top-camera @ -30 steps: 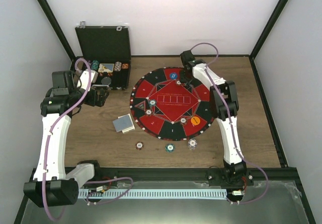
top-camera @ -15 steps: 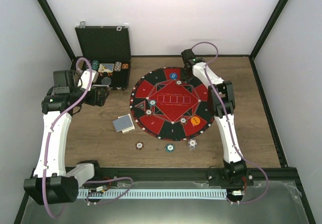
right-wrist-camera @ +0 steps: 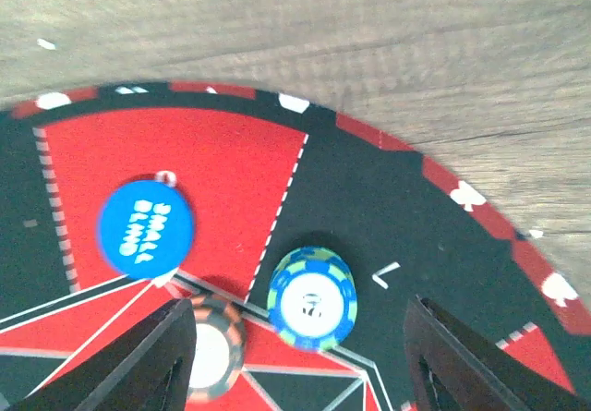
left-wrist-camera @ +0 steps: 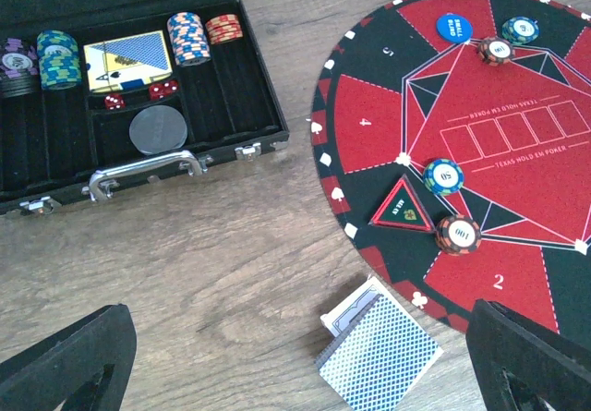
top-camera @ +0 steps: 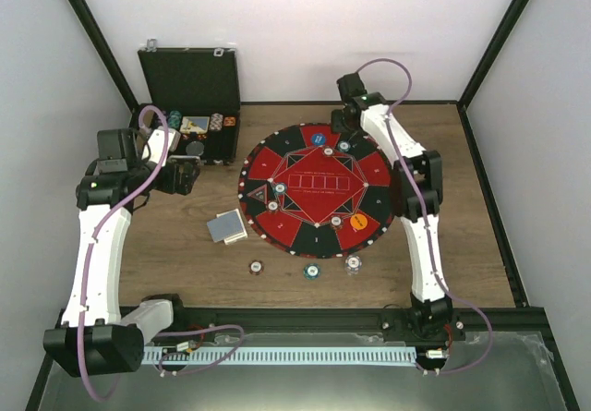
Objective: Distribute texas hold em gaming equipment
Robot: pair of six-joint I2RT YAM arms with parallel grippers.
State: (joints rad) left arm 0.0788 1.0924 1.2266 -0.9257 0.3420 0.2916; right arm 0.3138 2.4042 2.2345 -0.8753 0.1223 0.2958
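left pincer [left-wrist-camera: 295,369]: the fingers are standing wide apart and gripping nothing; it is hovering over the wooden table [left-wrist-camera: 212,263] between the black case [left-wrist-camera: 143,166] and the round mat [left-wrist-camera: 369,125].
right pincer [right-wrist-camera: 300,356]: the fingers are standing apart and clamping nothing; it is hovering over the far edge of the mat.
blue-green chip [right-wrist-camera: 312,297]: it is lying flat on a black sector of the mat, between the right fingers and touching neither.
blue disc [right-wrist-camera: 145,228]: it is lying on a red sector, near the blue-green chip.
red-striped chip [right-wrist-camera: 212,351]: it is lying just beside the blue-green chip, partly hidden by one finger.
orange disc [top-camera: 358,222]: it is lying on the mat's near right part.
card stack [left-wrist-camera: 379,360]: it is lying back-up on the table, just off the mat's left edge, with the cards fanning slightly askew.
row of three chips [top-camera: 312,270]: these are lying on the table, just off the mat's near edge.
black case: it is standing open at the far left, holding chip stacks, a deck and dice.
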